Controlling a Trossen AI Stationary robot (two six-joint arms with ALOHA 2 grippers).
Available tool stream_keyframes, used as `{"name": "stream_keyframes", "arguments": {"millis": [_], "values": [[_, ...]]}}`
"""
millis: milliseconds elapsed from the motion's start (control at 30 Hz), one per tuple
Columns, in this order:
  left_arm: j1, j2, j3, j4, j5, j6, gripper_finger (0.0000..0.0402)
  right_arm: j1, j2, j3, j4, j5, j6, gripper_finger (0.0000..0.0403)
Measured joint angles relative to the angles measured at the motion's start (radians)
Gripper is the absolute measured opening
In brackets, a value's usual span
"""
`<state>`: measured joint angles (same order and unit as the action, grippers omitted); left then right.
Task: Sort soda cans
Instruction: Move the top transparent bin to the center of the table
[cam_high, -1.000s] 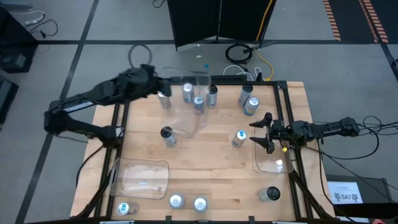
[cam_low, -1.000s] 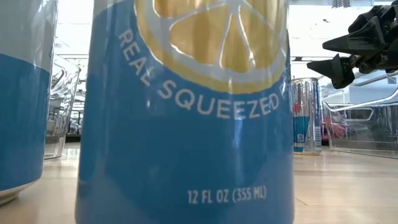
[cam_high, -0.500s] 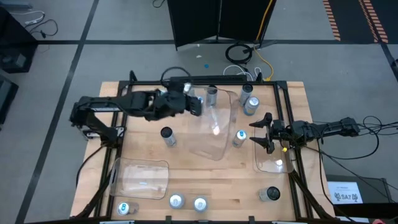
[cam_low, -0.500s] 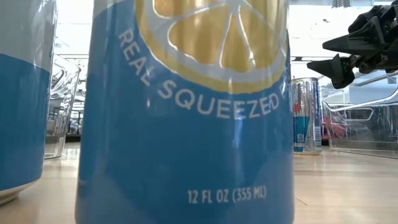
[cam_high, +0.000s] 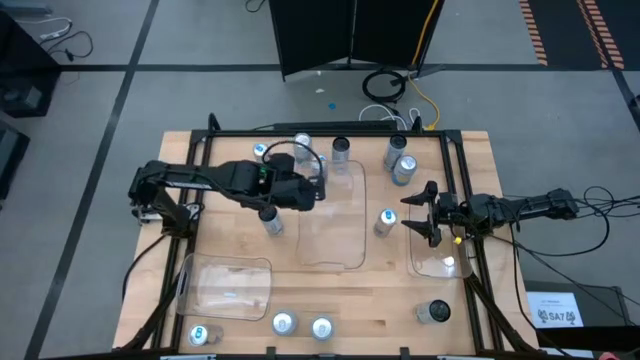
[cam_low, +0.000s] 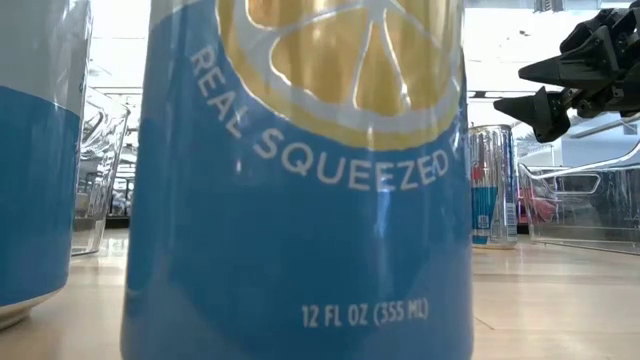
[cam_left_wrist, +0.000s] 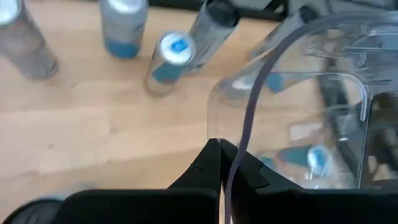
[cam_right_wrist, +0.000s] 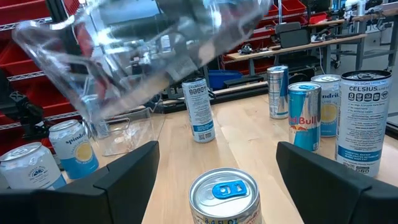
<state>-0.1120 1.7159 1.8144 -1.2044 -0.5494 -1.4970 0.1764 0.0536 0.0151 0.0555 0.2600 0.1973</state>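
Observation:
My left gripper (cam_high: 310, 190) is over the middle of the table, shut on a clear plastic tray (cam_high: 332, 215). The tray shows raised and tilted in the right wrist view (cam_right_wrist: 143, 43). My right gripper (cam_high: 412, 215) is open and empty at the right, beside a second clear tray (cam_high: 440, 258). A blue-tabbed can (cam_right_wrist: 224, 193) stands upright just ahead of its fingers. Several soda cans stand along the far edge (cam_high: 341, 150), two stand at mid-table (cam_high: 270, 218) (cam_high: 386, 220), and several stand near the front edge (cam_high: 321, 327). My left gripper pinches the tray's thin wall at its rim (cam_left_wrist: 231, 140), one finger on either side of the wall. The fingers slant down from the table's left. The tray is lifted clear of the table and tilted, reaching out beyond the fingers toward the right.
A third clear tray (cam_high: 228, 285) lies at the front left. A large blue lemon-marked can (cam_low: 300, 180) fills the low view, with another can (cam_low: 40, 150) to its left. A dark can (cam_high: 433, 313) stands at the front right. Black frame rails run along the table's sides.
My left gripper has carried the tray from the far edge toward the table's middle, moving right and toward the near edge. The tray has swung over the far cans and turned to lie lengthwise over mid-table.

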Motion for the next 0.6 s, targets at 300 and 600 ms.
{"name": "stream_keyframes", "arguments": {"millis": [300, 600], "values": [[0.015, 0.000, -0.203, 0.052, 0.085, -0.096, 0.0011, 0.000, 0.000, 0.000, 0.000, 0.000, 0.000, 0.0318], [0.103, 0.000, -0.410, 0.281, 0.191, -0.071, 0.0011, 0.000, 0.001, 0.000, 0.000, 0.000, 0.000, 0.0318]]}}
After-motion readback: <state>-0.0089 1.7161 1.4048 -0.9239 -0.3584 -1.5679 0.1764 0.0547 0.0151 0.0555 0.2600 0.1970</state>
